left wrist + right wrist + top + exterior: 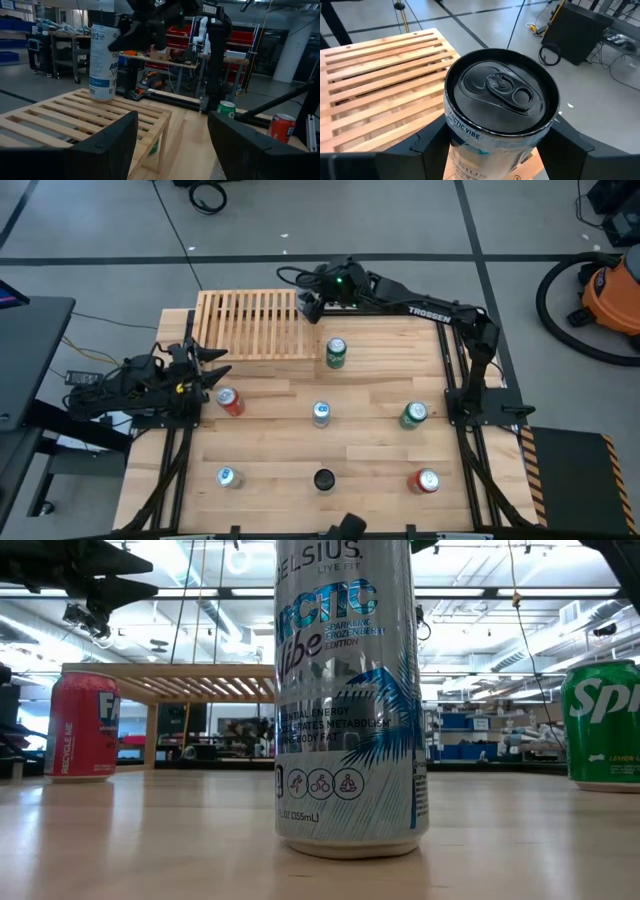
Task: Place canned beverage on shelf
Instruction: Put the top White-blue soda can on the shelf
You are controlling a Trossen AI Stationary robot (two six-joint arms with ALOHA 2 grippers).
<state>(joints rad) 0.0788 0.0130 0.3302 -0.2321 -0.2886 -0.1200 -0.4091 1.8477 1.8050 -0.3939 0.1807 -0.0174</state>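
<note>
My right gripper (492, 150) clasps the white can (497, 117) upright at the shelf's (255, 323) three-o'clock edge for placement; left gripper (222, 370) waits, part open, at nine o'clock.

The shelf (380, 85) is pale bare wood, its slats matt with visible grain; the table (150, 840) is smooth butcher-block wood (a faint sheen); the can (500, 105) is glossy printed metal; the gripper fingers (107, 145) look matt black plastic.
</note>
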